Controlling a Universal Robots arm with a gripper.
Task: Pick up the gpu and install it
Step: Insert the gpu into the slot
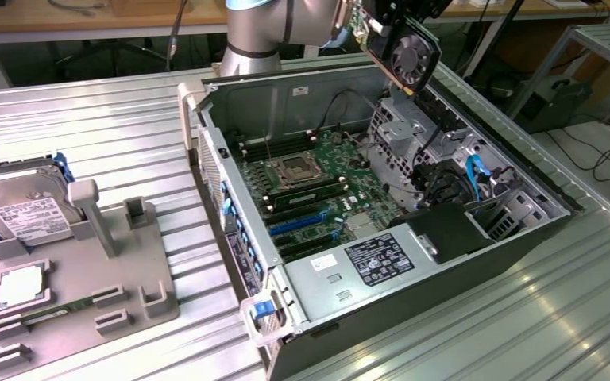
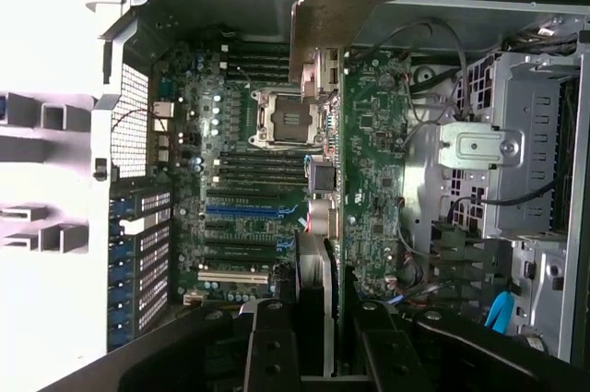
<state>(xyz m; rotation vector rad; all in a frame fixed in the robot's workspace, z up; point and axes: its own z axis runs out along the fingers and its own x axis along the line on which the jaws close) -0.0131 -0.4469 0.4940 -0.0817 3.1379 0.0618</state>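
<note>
The gpu [image 1: 409, 54], a dark card with a round fan, hangs tilted above the far end of the open computer case [image 1: 283, 103]. My gripper [image 1: 392, 17] is shut on its upper edge. In the wrist view the gpu [image 2: 369, 180] runs edge-on away from the camera, green board side showing, pale metal bracket [image 2: 339, 14] at its far end. Both black fingers [image 2: 267, 346] clamp it, with the gripper [image 2: 323, 348] centred on the card. Below lies the motherboard [image 2: 230, 161] with its blue and black expansion slots [image 2: 241, 211].
The case lies on its side on a ribbed metal table [image 1: 114, 111]. Drive cages and blue cables [image 1: 475, 178] fill its right side in the exterior view. On that view's left, a grey fixture [image 1: 83, 270] holds a silver hard drive [image 1: 25, 210] and a small silver chip [image 1: 19, 286].
</note>
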